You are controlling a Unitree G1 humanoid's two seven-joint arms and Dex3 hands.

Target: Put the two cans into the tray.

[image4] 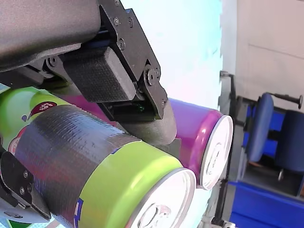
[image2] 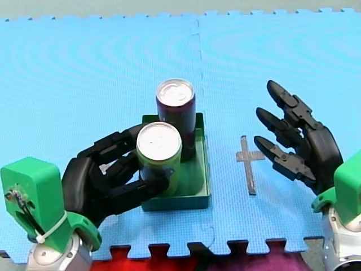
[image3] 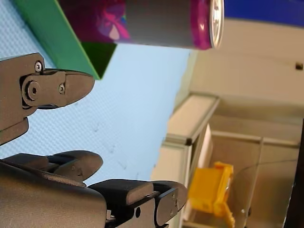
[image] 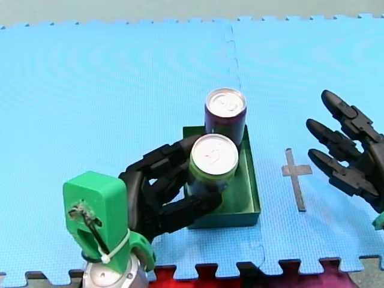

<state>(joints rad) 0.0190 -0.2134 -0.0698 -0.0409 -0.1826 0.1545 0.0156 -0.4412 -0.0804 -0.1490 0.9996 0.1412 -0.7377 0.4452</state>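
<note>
A small green tray (image: pixel 249 192) lies on the blue foam mat. Upright at its far end stands a purple can (image: pixel 225 114). A green can (image: pixel 212 165) with a grey tape band stands at the tray's near end, and my left hand (image: pixel 171 189) is shut on it from the left, fingers wrapped around its body. The second wrist view shows the green can (image4: pixel 104 175) in those fingers, with the purple can (image4: pixel 199 137) right behind it. My right hand (image2: pixel 287 141) is open above the mat, to the right of the tray and apart from both cans.
A grey tape cross (image: pixel 296 174) marks the mat between the tray and my right hand. The mat's jigsaw front edge (image: pixel 240 267) runs just before the tray, with a red surface beyond it. The first wrist view shows the purple can (image3: pixel 156 21) and the tray's corner (image3: pixel 61 42).
</note>
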